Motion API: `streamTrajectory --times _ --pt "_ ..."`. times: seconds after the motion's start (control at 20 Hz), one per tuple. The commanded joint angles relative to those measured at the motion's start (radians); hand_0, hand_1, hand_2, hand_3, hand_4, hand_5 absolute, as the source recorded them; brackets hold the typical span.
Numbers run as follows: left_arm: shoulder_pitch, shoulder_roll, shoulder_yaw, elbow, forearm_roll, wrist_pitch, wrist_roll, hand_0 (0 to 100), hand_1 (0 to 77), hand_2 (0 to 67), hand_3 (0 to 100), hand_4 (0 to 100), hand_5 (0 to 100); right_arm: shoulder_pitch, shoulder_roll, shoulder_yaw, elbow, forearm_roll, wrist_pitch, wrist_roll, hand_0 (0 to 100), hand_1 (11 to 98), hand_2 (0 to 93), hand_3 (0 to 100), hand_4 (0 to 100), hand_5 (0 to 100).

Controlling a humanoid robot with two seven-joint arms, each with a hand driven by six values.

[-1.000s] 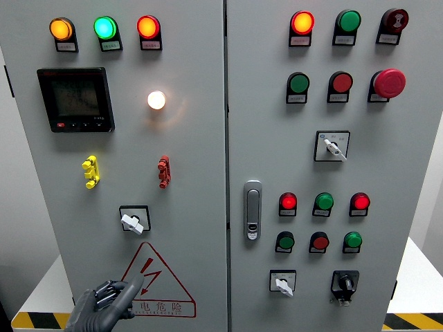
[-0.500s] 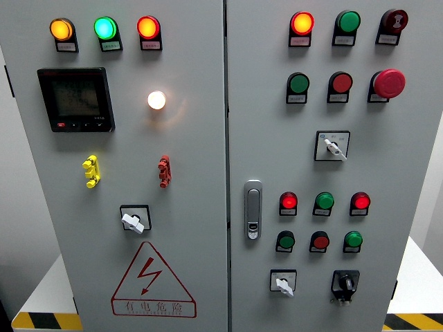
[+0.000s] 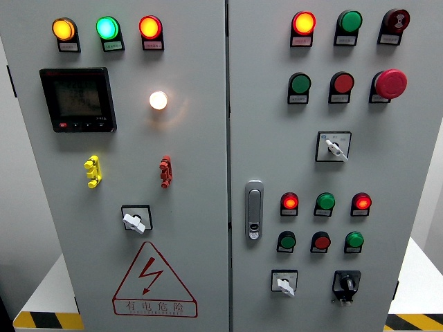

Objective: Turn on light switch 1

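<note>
Across the grey cabinet doors, a white lamp glows near the meter. Hazard-striped floor tape below. No hands showing, so can't tell their state.

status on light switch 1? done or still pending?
Looks done: the white bulb on the left door glows, beside the meter. Which control is switch 1 can't be read; the rotary selector sits below. Nothing in hand: neither hand is in view. Nothing visibly left.
</note>
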Motion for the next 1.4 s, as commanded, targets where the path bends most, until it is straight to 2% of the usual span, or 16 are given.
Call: streamTrajectory --times 0.0,0.05,0.15,0.2,0.3,0.35,0.45,0.5,0.55,0.6,0.7,0.8,0.85,1.05,1.35 --pt "-0.027 -0.015 0.162 0.191 -0.163 -0.140 -0.047 0 33.2 27.6 30 50 48 0.000 0.0007 0.000 0.000 0.000 0.000 0.000 0 20.2 0.0 20 19 10" --pt "-0.028 -0.031 0.254 0.272 -0.227 -0.208 -0.054 0 31.4 26.7 27 47 47 0.000 0.0007 0.000 0.000 0.000 -0.002 0.000 0 20.4 0.0 20 19 10" --pt "-0.030 -0.080 0.383 0.395 -0.330 -0.291 -0.056 0 27.9 25.2 21 42 43 0.000 0.0007 0.000 0.000 0.000 0.000 0.000 0 20.5 0.0 20 19 10" --pt "-0.028 -0.110 0.426 0.453 -0.385 -0.320 -0.053 0 24.1 24.2 19 37 42 0.000 0.0007 0.000 0.000 0.000 0.000 0.000 0 20.3 0.0 20 19 10" --pt "-0.028 -0.144 0.450 0.524 -0.433 -0.337 -0.041 0 20.9 22.5 16 33 41 0.000 0.0007 0.000 0.000 0.000 -0.002 0.000 0 19.9 0.0 20 19 10" --pt "-0.024 -0.146 0.450 0.535 -0.426 -0.337 -0.035 0 19.1 21.3 15 28 40 0.000 -0.0009 0.000 0.000 0.000 -0.002 0.000 0 18.9 0.0 20 19 10" --pt "-0.015 -0.141 0.469 0.536 -0.423 -0.337 -0.006 0 17.6 19.8 12 22 35 0.000 0.0007 0.000 0.000 0.000 0.000 0.000 0 19.4 0.0 20 19 10" --pt "-0.013 -0.138 0.482 0.536 -0.426 -0.337 0.017 0 15.3 17.2 8 17 31 0.000 -0.0009 0.000 0.000 0.000 0.000 0.000 0 19.8 0.0 20 19 10" --pt "-0.002 -0.138 0.499 0.539 -0.423 -0.337 0.036 0 12.4 14.9 6 13 26 0.000 0.0006 0.000 0.000 0.000 0.000 0.000 0 19.8 0.0 20 19 10" --pt "-0.001 -0.138 0.515 0.539 -0.423 -0.333 0.051 0 11.4 14.1 6 10 24 0.000 -0.0009 0.000 0.000 0.000 0.000 0.000 0 19.8 0.0 20 19 10" --pt "0.002 -0.138 0.564 0.541 -0.421 -0.322 0.093 0 5.0 12.7 5 4 14 0.000 0.0007 0.000 0.000 0.000 -0.002 0.000 0 20.2 0.0 20 19 10" --pt "0.007 -0.138 0.615 0.543 -0.421 -0.319 0.128 0 0.1 10.7 3 2 7 0.000 0.0007 0.000 0.000 0.000 0.000 0.000 0 20.4 0.0 20 19 10" --pt "0.007 -0.138 0.640 0.543 -0.421 -0.319 0.137 0 0.0 9.7 2 2 2 0.000 0.0007 0.000 0.000 0.000 0.000 0.000 0 20.4 0.0 20 19 10" --pt "0.007 -0.138 0.695 0.547 -0.421 -0.316 0.173 0 0.0 7.9 0 1 0 0.000 0.0007 0.000 0.001 0.000 -0.002 0.000 0 20.5 0.0 20 19 10" --pt "0.007 -0.146 0.697 0.547 -0.421 -0.311 0.174 0 0.0 5.4 0 0 0 0.000 -0.0009 0.000 0.000 0.000 0.000 0.000 0 19.9 0.0 20 19 10"
